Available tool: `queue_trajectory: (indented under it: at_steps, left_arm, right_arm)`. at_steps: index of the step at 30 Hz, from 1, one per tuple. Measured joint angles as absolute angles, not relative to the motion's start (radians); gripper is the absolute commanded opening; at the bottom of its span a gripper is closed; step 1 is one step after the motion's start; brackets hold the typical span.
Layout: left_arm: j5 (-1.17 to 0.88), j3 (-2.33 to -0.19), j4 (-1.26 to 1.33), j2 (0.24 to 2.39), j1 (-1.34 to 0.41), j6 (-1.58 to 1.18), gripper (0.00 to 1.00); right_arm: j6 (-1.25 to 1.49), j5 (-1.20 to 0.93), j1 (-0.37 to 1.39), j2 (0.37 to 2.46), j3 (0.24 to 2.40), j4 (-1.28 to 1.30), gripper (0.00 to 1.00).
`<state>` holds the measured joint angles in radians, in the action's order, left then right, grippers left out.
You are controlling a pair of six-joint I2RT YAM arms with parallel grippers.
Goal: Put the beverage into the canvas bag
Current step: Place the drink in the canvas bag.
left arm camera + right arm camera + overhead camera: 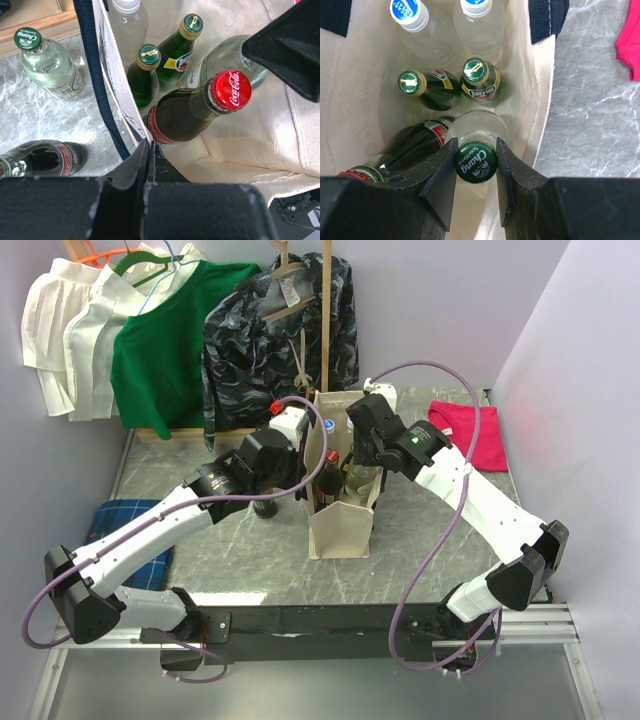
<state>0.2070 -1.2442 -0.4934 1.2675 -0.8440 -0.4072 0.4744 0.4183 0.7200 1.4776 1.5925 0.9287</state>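
Observation:
The cream canvas bag (342,530) with navy handles stands open mid-table. My right gripper (476,162) is inside its mouth, shut on the green cap and neck of a clear Chang soda bottle (476,131), which is upright in the bag (360,75). My left gripper (148,150) is shut on the bag's near-left rim (117,85), pinching the canvas. In the bag lie a Coke bottle (200,107), two green Perrier bottles (480,77) and two clear water bottles (410,15). In the top view the left gripper (306,440) and right gripper (362,448) flank the bag's opening.
Outside the bag's left side stand another Chang bottle (47,65) and a Coke bottle (40,159). Clothes hang on a rack at the back (160,340). A pink cloth (470,430) lies at the right, a blue cloth (125,525) at the left.

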Motion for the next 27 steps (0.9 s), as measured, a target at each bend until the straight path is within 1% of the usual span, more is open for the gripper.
queue_trajectory:
  at_steps: [27]
  left_arm:
    - [0.207,-1.262,-0.501,1.282,-0.846,-0.405,0.01]
  right_arm:
    - [0.505,0.430,0.744,1.495,1.498,0.884,0.00]
